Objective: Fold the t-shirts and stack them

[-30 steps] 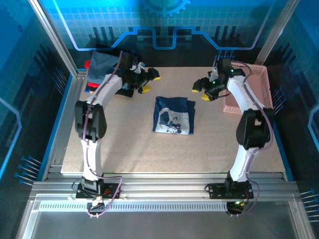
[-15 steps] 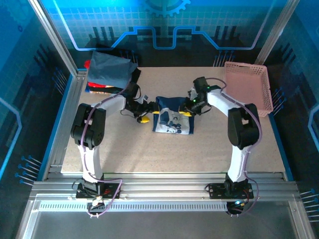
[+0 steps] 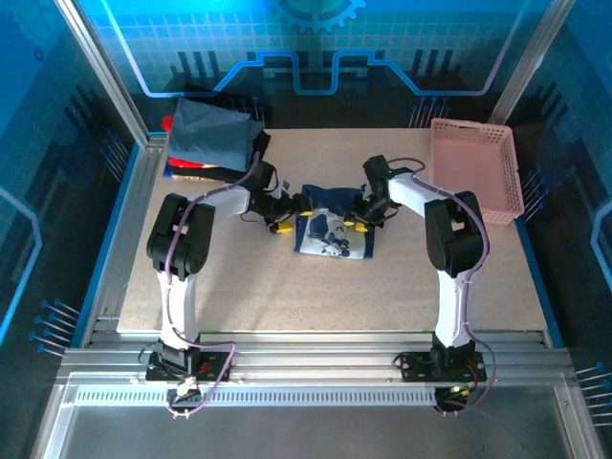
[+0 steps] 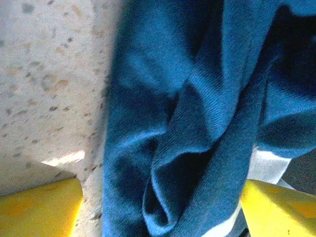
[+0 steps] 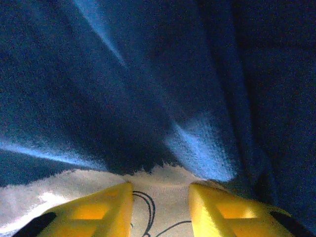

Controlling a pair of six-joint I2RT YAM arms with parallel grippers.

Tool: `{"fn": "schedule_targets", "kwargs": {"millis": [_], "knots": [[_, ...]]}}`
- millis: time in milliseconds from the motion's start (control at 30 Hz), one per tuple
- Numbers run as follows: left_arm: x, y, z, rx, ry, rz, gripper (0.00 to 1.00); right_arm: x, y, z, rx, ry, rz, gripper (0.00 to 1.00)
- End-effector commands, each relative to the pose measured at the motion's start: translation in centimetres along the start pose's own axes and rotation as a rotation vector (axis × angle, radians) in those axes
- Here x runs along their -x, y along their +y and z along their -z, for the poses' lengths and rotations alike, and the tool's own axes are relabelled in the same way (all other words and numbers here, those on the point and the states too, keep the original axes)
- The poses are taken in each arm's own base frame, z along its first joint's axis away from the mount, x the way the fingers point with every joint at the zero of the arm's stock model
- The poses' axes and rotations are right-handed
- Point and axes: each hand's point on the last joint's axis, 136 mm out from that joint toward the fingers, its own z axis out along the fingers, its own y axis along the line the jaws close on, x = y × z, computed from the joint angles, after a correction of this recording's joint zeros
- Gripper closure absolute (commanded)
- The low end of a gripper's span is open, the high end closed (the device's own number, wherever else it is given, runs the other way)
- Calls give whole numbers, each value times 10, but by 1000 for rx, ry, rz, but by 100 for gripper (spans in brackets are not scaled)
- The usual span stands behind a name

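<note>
Navy t-shirt (image 3: 335, 237), where's it at?
> Mid desk (image 3: 239, 287), part-folded, far edge bunched btw the 2 arms.
Pincers?
> Left pincer (image 3: 291, 214) wide open, straddling the tee's edge fold, nothing nipped. Right pincer (image 3: 358, 221) about half-closed over the white print; can't tell if it has cloth.
Step?
> Prob. left about to grip the tee's left edge, right letting go. Next needs the left one to close on cloth.
</note>
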Motion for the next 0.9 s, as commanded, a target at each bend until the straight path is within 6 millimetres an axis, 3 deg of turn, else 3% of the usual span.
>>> {"fn": "schedule_targets", "kwargs": {"millis": [0,100,200,333,433,500,567,733,867], "knots": [[-9,4,-36,25,32,-24,17,-1,-6,4,-11,-5,-20,57],[-17,0,-49,51,71,-42,20,2,17,29,56,-39,16,49],[-23,6,-59,110,101,-52,29,3,49,73,150,-104,87,40],[-22,8,-67,158,95,-60,59,-12,85,143,273,-190,195,31],[-15,1,-66,193,67,-92,77,-32,95,193,319,-264,252,26],[-4,-9,-55,205,19,-114,91,-44,95,214,346,-309,268,20],[11,-28,-35,219,-37,-187,96,-56,93,230,397,-350,284,13],[52,-73,19,251,-147,-400,100,-74,78,244,451,-422,293,7],[87,-91,62,245,-232,-501,100,-78,71,254,479,-464,287,7]]}}
